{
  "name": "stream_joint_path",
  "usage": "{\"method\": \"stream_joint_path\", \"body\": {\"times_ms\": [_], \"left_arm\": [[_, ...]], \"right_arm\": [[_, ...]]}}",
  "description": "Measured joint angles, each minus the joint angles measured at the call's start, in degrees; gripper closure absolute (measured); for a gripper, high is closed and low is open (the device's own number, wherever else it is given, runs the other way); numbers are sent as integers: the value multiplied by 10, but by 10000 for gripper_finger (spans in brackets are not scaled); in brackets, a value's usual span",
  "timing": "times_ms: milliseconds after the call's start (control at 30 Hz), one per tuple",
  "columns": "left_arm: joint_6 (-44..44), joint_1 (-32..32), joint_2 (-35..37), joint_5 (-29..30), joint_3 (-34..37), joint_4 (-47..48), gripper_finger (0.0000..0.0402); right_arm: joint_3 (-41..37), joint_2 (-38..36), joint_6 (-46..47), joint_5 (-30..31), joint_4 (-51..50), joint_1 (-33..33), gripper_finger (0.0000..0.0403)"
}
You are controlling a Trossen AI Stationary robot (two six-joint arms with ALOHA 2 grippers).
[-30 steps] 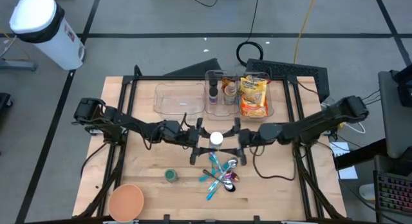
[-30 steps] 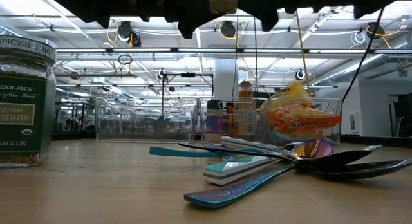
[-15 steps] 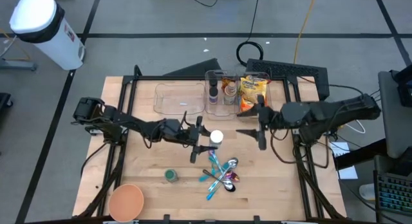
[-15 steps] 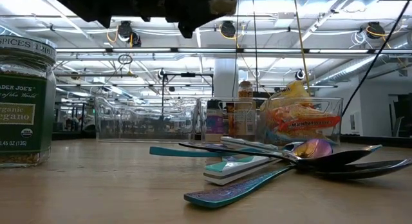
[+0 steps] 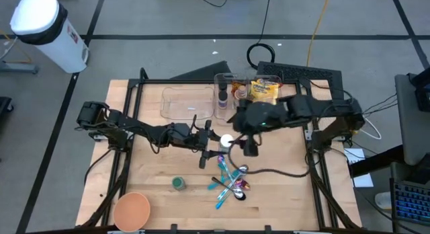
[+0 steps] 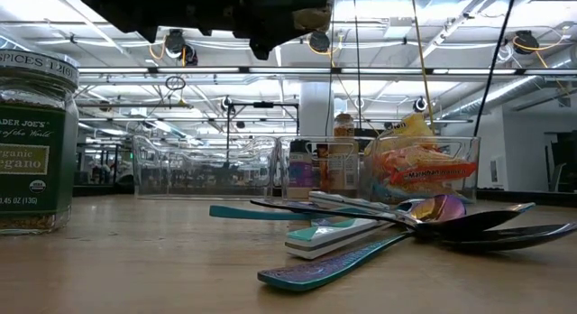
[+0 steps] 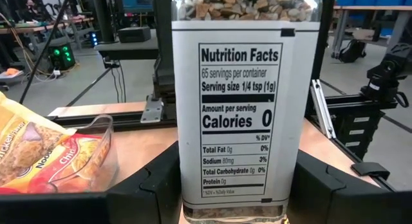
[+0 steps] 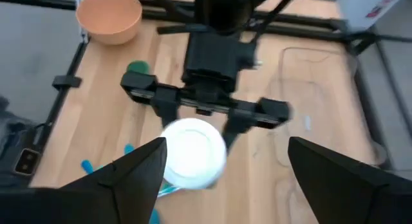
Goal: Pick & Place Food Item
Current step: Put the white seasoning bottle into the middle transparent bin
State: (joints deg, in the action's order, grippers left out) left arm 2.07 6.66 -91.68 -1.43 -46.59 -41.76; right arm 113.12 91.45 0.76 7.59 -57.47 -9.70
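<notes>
Wooden table point(image 5: 154, 180): spice jar point(image 7: 243, 102) clamped upright between left pincer point(image 5: 209, 144) fingers.

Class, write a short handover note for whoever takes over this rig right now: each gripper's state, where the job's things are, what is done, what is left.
Left gripper: shut on the white-capped spice jar, held above the table's middle.
Right gripper: open, empty, poised over the jar's cap.
Clear bins at the back: one empty, others hold bottles and a noodle packet.
Oregano jar, spoons and orange bowl lie near the front.
Done: jar lifted.
Left: place it.
</notes>
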Motion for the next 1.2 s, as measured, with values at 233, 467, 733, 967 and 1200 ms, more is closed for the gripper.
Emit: {"method": "stream_joint_path", "body": {"times_ms": [233,467,733,967,1200], "left_arm": [[0,0,0,4,0,0,200],[-4,0,0,6,0,-1,200],[-6,0,0,10,0,-2,200],[-25,1,0,35,0,1,200],[-51,-1,48,52,0,45,36]], "right_arm": [[0,43,5,-34,-5,-1,86],[0,50,23,-32,-26,5,112],[0,48,36,-36,-28,11,212],[0,48,33,-59,-26,13,212],[0,31,48,-61,-48,43,212]]}}
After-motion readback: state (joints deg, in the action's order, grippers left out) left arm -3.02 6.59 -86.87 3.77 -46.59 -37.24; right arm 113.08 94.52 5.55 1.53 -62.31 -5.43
